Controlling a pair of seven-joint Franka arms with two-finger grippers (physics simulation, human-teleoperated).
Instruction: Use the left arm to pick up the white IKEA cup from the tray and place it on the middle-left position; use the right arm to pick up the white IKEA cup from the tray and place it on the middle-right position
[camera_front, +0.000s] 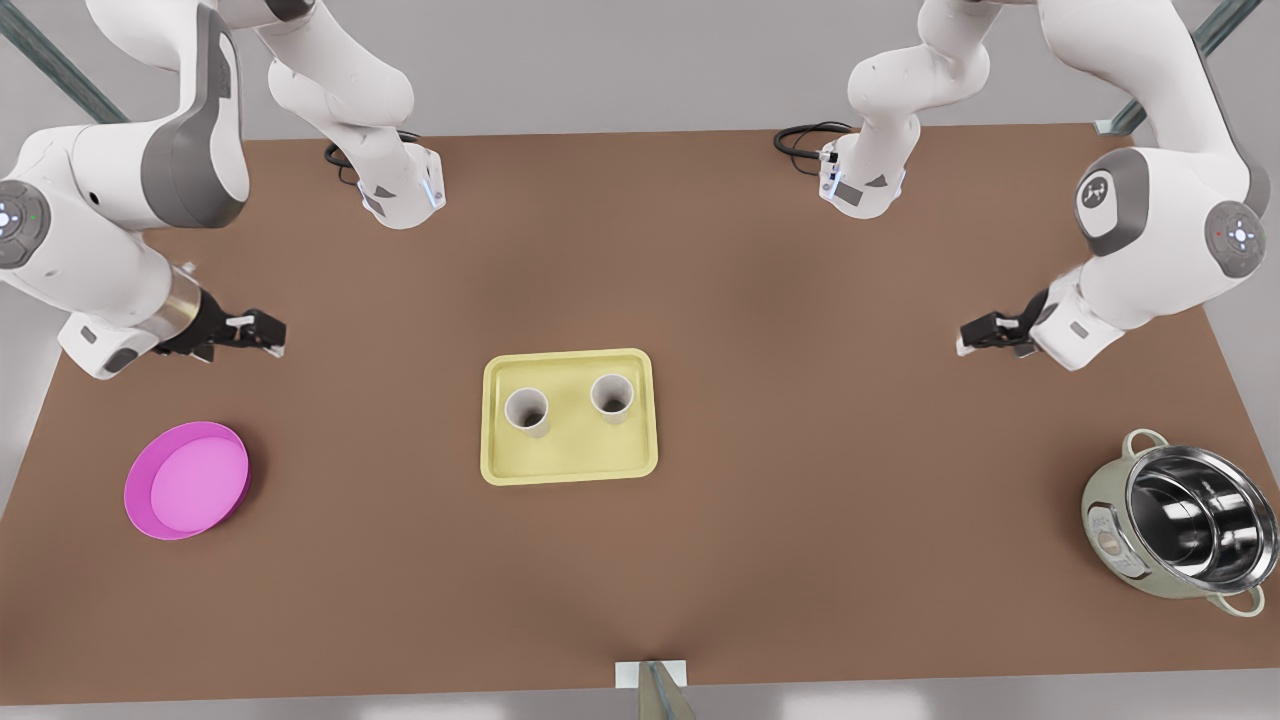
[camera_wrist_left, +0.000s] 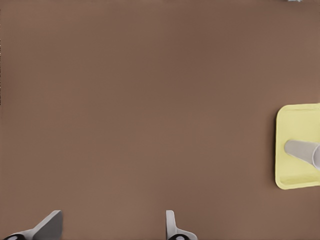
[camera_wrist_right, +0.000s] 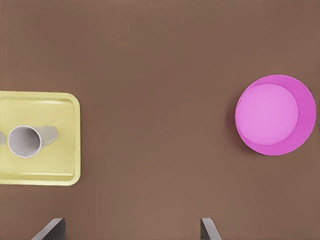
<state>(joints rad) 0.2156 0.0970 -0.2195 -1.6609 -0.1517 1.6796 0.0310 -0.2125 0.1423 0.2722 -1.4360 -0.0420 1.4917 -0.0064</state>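
Observation:
Two white cups stand upright in the pale yellow tray (camera_front: 570, 470) at the table's middle: one (camera_front: 527, 410) toward the front view's left, one (camera_front: 611, 397) toward its right. My left gripper (camera_front: 972, 338) hovers open and holding nothing over bare tabletop at the front view's right; its wrist view shows the tray's end (camera_wrist_left: 295, 120) and the nearer cup (camera_wrist_left: 300, 150) beyond its fingers (camera_wrist_left: 50, 226). My right gripper (camera_front: 265, 330) hovers open at the front view's left, with the tray (camera_wrist_right: 50, 105) and a cup (camera_wrist_right: 24, 141) to one side. The brown tabletop beside the tray carries no marks.
A round magenta dish (camera_front: 185, 480) lies at the front view's near left, also seen from the right wrist (camera_wrist_right: 275, 115). A steel pot (camera_front: 1180, 525) with pale handles sits at the near right. The two arm bases (camera_front: 400, 190) (camera_front: 860, 180) stand at the table's back edge.

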